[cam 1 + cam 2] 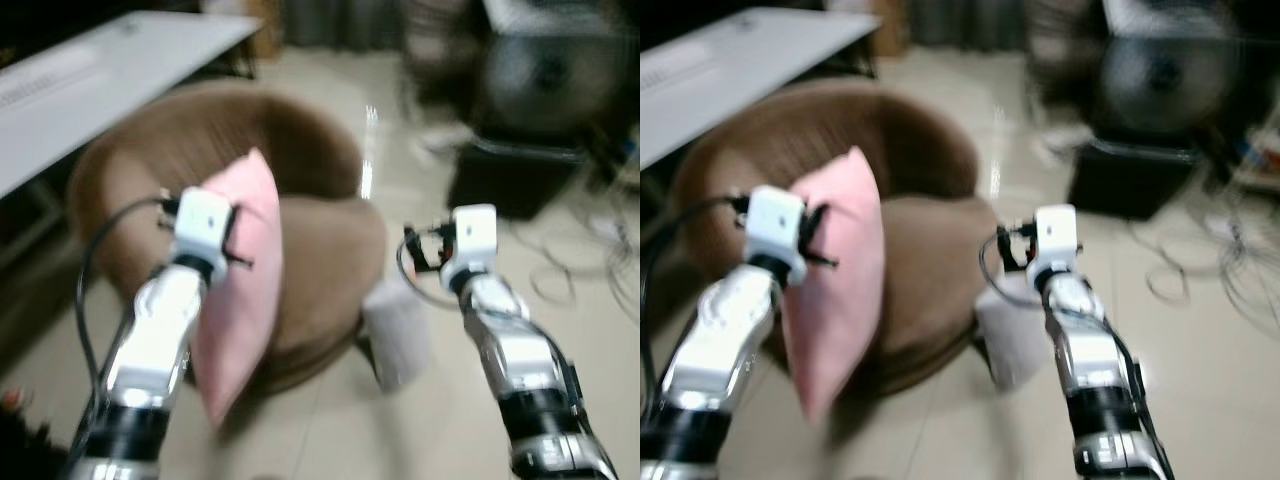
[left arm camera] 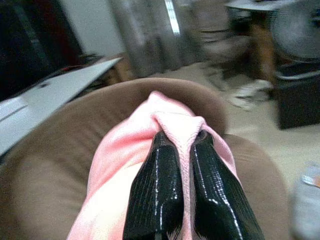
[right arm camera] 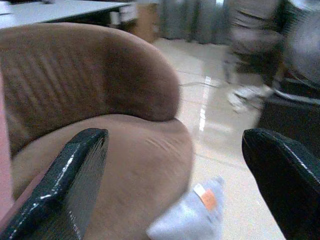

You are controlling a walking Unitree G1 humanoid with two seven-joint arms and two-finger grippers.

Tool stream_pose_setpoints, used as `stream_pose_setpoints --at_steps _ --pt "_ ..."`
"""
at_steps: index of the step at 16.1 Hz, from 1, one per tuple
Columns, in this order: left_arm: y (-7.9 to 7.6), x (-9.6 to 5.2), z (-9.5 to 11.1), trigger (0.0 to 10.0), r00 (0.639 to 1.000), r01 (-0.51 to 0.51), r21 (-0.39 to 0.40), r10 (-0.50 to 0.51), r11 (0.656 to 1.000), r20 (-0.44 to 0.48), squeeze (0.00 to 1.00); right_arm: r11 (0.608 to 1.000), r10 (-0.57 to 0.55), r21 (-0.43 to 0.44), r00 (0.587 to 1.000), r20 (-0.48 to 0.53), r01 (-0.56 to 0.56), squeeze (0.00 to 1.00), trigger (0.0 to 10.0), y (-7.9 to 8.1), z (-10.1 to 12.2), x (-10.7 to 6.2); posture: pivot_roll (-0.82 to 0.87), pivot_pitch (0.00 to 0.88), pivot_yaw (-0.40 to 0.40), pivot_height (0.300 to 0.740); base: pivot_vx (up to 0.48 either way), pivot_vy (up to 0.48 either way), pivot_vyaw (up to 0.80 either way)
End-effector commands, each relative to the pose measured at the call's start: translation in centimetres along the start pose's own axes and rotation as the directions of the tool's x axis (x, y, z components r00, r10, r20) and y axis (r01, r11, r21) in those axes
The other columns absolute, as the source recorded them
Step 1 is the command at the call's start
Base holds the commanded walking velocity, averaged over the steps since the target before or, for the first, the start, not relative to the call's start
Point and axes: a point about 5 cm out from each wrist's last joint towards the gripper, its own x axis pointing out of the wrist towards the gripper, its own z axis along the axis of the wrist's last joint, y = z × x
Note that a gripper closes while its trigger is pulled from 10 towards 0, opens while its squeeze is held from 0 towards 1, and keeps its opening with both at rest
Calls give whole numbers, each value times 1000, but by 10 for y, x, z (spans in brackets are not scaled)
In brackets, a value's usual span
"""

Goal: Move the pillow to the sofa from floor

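Above sofa (image 1: 320,260) edge: left tool (image 2: 182,150) pinching pillow (image 1: 240,290).

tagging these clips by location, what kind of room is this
Probably a lived-in living room: a round brown sofa chair, a standing fan and loose cables across a glossy tiled floor.

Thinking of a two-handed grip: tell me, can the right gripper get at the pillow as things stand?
Probably yes. The right gripper is open and holds nothing, and only the sofa seat lies between it and the pillow, which hangs from the left gripper.
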Motion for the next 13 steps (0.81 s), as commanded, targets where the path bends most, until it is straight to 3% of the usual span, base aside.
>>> stream_pose_setpoints --at_steps 1,2,7,13 --pt "13 -1 9 10000 998 -46 14 45 999 43 0 999 43 0 999 21 -43 0 10000 14 6 4 154 0 30 740 435 0 800" --pt "13 -1 9 10000 998 -44 14 44 999 44 0 999 39 2 999 20 -39 0 10000 14 6 4 154 0 30 740 435 0 800" --pt "11 -1 9 10000 998 -35 18 34 999 44 0 999 13 32 1000 16 -13 0 10000 8 4 3 153 0 31 740 434 0 0" --pt "11 -1 9 10000 999 -33 19 32 999 44 0 999 42 9 999 19 -42 0 10000 13 4 4 158 0 29 740 434 0 0"
